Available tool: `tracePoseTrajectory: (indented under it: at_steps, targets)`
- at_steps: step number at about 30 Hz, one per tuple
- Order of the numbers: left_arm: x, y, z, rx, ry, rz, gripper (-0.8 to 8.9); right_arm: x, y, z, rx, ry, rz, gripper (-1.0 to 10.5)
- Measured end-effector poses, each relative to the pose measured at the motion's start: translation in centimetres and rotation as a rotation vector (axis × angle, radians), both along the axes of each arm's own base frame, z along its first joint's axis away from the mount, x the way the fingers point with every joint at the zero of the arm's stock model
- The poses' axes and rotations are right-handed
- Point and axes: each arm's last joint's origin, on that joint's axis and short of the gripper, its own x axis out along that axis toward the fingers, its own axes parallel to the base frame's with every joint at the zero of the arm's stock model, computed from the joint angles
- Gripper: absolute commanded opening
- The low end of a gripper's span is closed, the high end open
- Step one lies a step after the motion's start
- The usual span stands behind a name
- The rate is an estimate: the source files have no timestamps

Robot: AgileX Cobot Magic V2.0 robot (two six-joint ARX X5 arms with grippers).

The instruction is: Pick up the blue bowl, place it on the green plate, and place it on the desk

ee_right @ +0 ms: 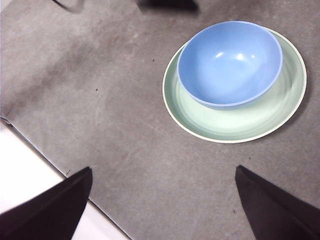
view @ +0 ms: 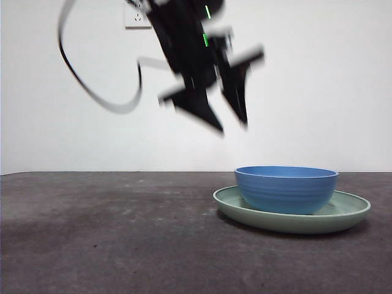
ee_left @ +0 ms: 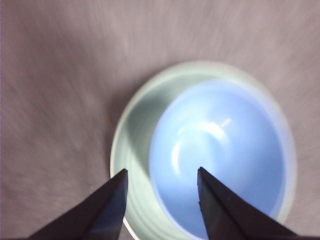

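Note:
The blue bowl (view: 286, 188) sits upright inside the green plate (view: 349, 211) on the desk (view: 110, 233), right of centre. My left gripper (view: 231, 125) hangs blurred in the air above and a little left of the bowl, open and empty. Its wrist view looks down on the bowl (ee_left: 220, 150) and plate (ee_left: 132, 130) between its spread jaws (ee_left: 162, 170). My right gripper (ee_right: 164, 168) is high up and open, with nothing in it. From there the bowl (ee_right: 230, 62) shows off-centre on the plate (ee_right: 240, 122).
The desk's edge (ee_right: 30, 145) runs diagonally near the right gripper, with white floor beyond. A black cable (view: 92, 92) loops from the left arm. A wall socket (view: 138, 18) is on the white wall behind.

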Motion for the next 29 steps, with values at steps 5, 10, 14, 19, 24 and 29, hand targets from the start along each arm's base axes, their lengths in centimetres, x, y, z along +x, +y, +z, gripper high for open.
tracePoseTrajectory:
  at_steps: [5,10,14,19,24,29]
  targets:
    - [-2.1,3.4,6.9,-0.102,-0.128,0.033,2.25,0.0,0.0,0.0,0.0,0.0,0.0,4.6]
    - [-4.4,6.9,11.3,-0.145,-0.209,0.06,2.26,0.0,0.0,0.0,0.0,0.0,0.0,4.6]
    - [-6.5,10.0,12.8,-0.165,-0.264,0.088,2.26,0.0,0.0,0.0,0.0,0.0,0.0,4.6]
    - [-9.2,13.3,11.0,-0.139,-0.258,0.117,2.25,0.0,0.0,0.0,0.0,0.0,0.0,4.6]
    - [-12.4,15.0,7.7,-0.158,-0.179,0.018,2.25,0.0,0.0,0.0,0.0,0.0,0.0,4.6]
    - [-15.1,16.4,5.3,-0.178,-0.143,-0.045,2.23,0.0,0.0,0.0,0.0,0.0,0.0,4.6]
